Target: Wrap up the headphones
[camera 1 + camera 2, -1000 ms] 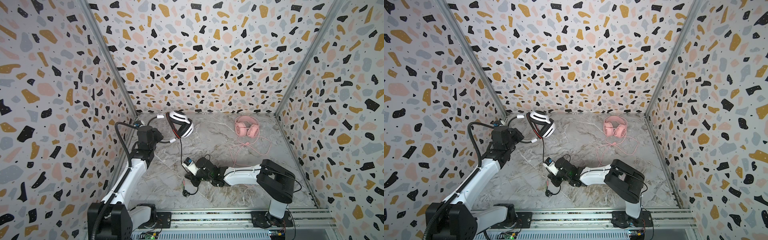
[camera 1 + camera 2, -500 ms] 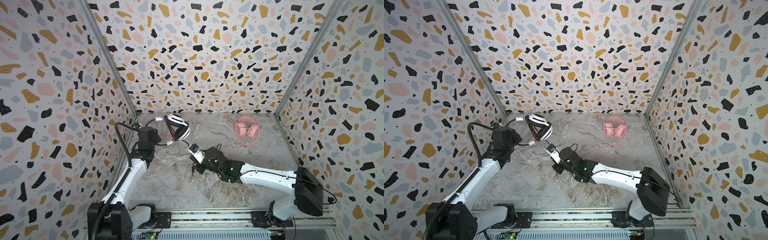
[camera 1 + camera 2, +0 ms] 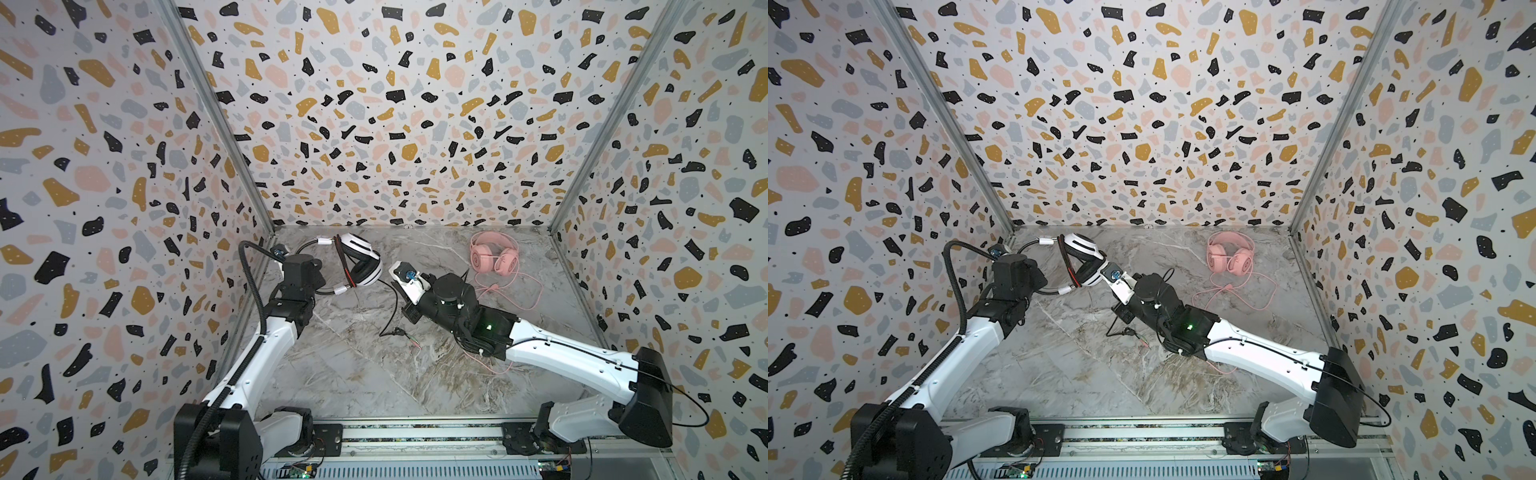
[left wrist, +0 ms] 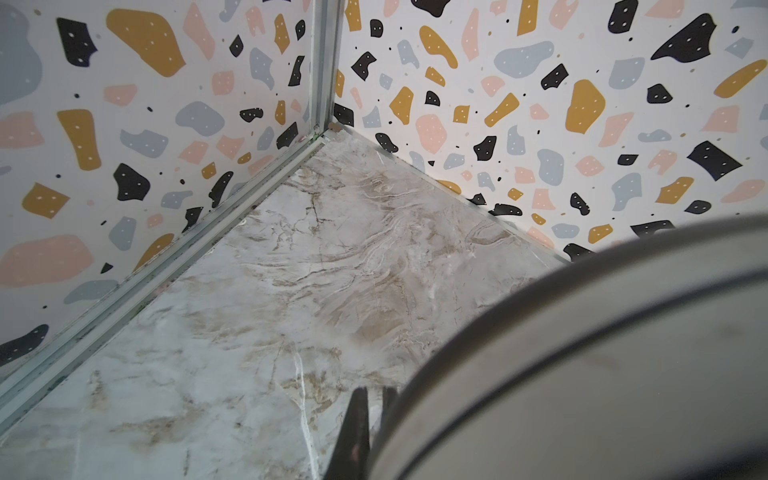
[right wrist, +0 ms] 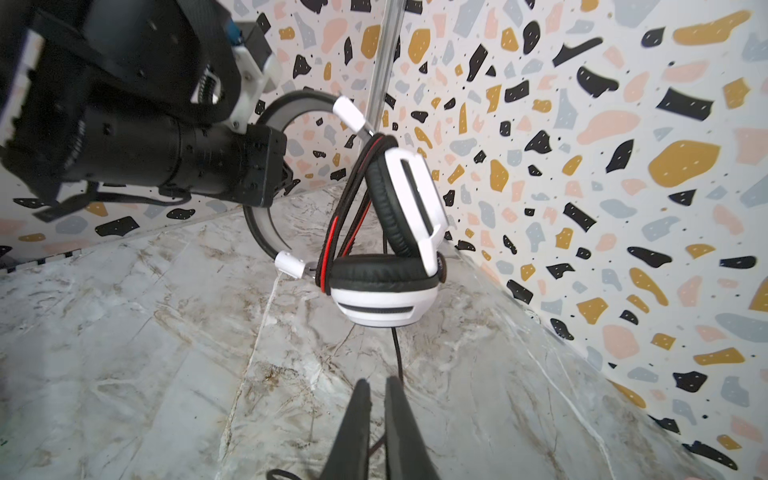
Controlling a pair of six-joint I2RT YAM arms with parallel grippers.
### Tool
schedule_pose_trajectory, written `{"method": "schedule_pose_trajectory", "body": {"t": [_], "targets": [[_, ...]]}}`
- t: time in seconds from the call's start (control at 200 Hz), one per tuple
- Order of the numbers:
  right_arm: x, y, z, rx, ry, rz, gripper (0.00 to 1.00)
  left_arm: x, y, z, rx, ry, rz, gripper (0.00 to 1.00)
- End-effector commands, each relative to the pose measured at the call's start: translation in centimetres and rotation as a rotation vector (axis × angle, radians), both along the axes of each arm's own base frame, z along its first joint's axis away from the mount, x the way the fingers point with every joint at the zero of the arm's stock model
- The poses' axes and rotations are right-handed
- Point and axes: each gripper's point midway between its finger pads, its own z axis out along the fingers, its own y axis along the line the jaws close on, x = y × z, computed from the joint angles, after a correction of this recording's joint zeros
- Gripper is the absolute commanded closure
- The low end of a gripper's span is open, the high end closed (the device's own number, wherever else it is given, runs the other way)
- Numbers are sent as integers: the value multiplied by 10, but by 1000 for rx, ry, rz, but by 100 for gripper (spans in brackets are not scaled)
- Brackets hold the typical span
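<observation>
White headphones (image 3: pixel 365 268) aloft near back-left corner (image 3: pixel 272 226)

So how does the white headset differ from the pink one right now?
The white headset is held up by the left claw at its headband; the pink headset lies on the table. The white headset's black cable looks partly wound across its cups; the pink headset's pink cable sprawls loose. Both are corded over-ear sets.
</observation>
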Motion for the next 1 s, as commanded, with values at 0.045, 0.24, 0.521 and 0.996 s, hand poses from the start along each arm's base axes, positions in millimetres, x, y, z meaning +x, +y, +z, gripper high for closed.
{"method": "schedule_pose_trajectory", "body": {"t": [0.045, 0.24, 0.521, 0.996], "targets": [[-12, -5, 31, 32, -46, 48, 89, 13, -3, 54, -23, -169, 6, 100], [-4, -3, -17, 44, 101, 92, 87, 11, -4, 62, -24, -194, -4, 100], [-23, -3, -155, 78, 505, 258, 56, 4, -2, 78, -31, -259, -1, 100], [11, -10, -255, -141, 562, 130, 36, 5, -33, 137, -194, -346, -138, 100]]}}
